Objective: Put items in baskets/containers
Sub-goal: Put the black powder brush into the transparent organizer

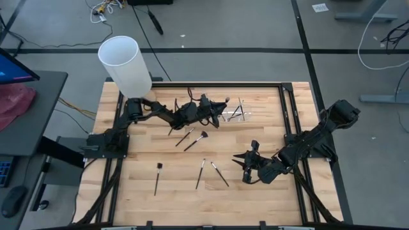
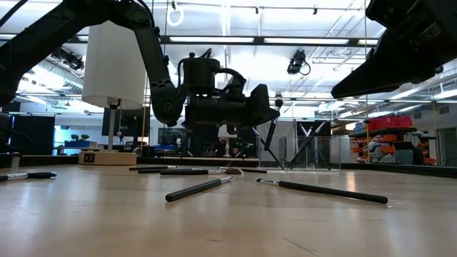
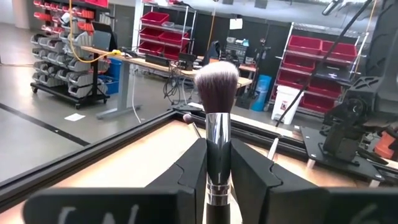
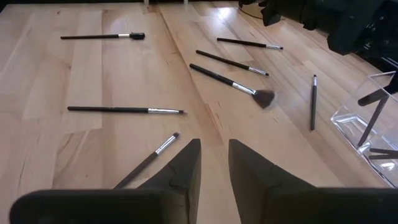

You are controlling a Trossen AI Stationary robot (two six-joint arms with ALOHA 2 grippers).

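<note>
My left gripper [image 1: 218, 107] [image 3: 217, 152] hovers over the far middle of the table, shut on a thick makeup brush [image 3: 216, 81] with a silver ferrule and a round grey-tipped head. Just to its right stands the low clear holder [image 1: 238, 114] [image 4: 367, 121], with a few dark brushes leaning inside. My right gripper [image 1: 245, 166] [image 4: 214, 149] is open above the near right of the table and touches nothing. Several slim brushes lie flat on the wood: [image 1: 157, 177], [image 1: 200, 172], [image 1: 219, 174], [image 1: 196, 140], [image 1: 185, 136]. My left gripper pinches the thick brush between its two fingers [image 3: 186, 171] at the silver ferrule [image 3: 217, 140]. The brush crosses between the fingers, and its head sticks up above them. It is lifted clear of the table, roughly upright [image 2: 275, 102].
A tall white cylinder [image 1: 125, 64] [image 2: 113, 64] on a wooden base stands at the far left corner. A black frame [image 1: 289, 121] edges the tabletop. In the right wrist view, several brushes lie ahead of my fingers, including a fan-tipped one [image 4: 233, 84]. Bare wood spans the near middle.
</note>
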